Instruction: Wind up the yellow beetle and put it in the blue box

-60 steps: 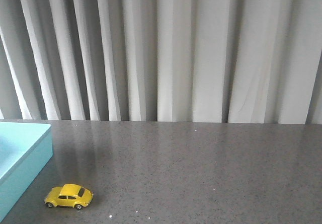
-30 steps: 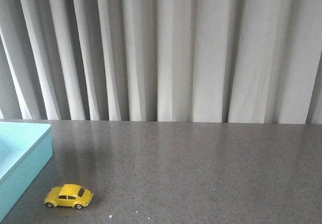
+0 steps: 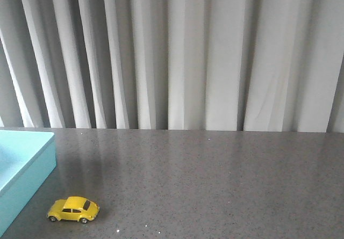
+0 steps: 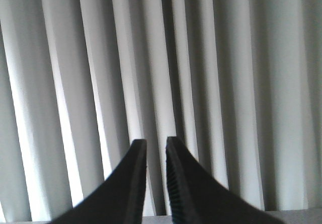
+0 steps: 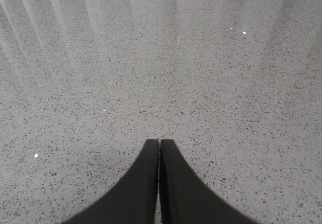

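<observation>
Left wrist view, left gripper (image 4: pixel 156 142) level, facing curtain (image 4: pixel 211 58)

Your left gripper (image 4: pixel 156 146): two matte black fingers (image 4: pixel 132 183), each tapering in a curve to a narrow tip; ribbed grip pad on one inner face. Your right gripper (image 5: pixel 160 142): same black curved fingers (image 5: pixel 143 183), plain outer surfaces, no markings visible.

Pale pleated curtains (image 3: pixel 183 56) hang behind a dark grey speckled table (image 3: pixel 215 180) with soft reflections.
</observation>
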Controlling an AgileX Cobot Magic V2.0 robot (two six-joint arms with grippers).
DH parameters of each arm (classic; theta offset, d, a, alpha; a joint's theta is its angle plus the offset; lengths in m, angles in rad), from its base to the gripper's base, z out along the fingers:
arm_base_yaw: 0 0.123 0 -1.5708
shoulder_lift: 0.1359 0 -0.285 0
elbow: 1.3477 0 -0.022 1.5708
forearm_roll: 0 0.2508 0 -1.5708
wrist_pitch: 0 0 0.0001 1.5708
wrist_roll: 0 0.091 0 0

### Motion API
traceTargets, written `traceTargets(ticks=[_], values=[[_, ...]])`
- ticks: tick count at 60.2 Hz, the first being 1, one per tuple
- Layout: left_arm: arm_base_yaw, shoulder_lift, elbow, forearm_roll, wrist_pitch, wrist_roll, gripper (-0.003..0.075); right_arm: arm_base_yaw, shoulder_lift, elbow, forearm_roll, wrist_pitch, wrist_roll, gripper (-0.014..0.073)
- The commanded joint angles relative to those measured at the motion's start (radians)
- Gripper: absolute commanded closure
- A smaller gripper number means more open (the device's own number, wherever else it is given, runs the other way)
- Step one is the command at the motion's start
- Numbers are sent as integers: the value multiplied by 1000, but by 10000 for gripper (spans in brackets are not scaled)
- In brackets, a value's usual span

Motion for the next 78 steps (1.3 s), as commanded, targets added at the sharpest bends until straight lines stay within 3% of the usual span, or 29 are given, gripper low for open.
traceTargets(ticks=[1, 4, 8, 16, 22, 29, 47, 58, 70, 78], values=[[-5, 9, -34, -438, -28, 493, 604, -5, 2, -24, -7, -68, -6, 601], [-5, 9, -35, -580, 22, 715, 603, -5, 2, -24, -7, -68, -6, 601], [-5, 9, -34, -715, 68, 895, 599, -5, 2, -24, -7, -68, -6, 601], [-5, 10, -34, -927, 133, 1063, 591, -5, 2, -24, -7, -68, -6, 601], [-5, 28, -58, -898, 151, 1147, 583, -5, 2, -24, -6, -68, -6, 601], [-5, 81, -129, -808, 224, 1129, 572, -5, 2, -24, -6, -68, -6, 601], [-5, 317, -402, -775, 531, 1101, 498, -5, 2, -24, -7, -68, -6, 601], [-5, 506, -624, -588, 833, 881, 467, -5, 2, -24, -7, -68, -6, 601], [-4, 661, -772, -464, 886, 707, 463, -5, 2, -24, -7, -68, -6, 601], [-4, 717, -779, -455, 841, 681, 463, -5, 2, -24, -7, -68, -6, 601]])
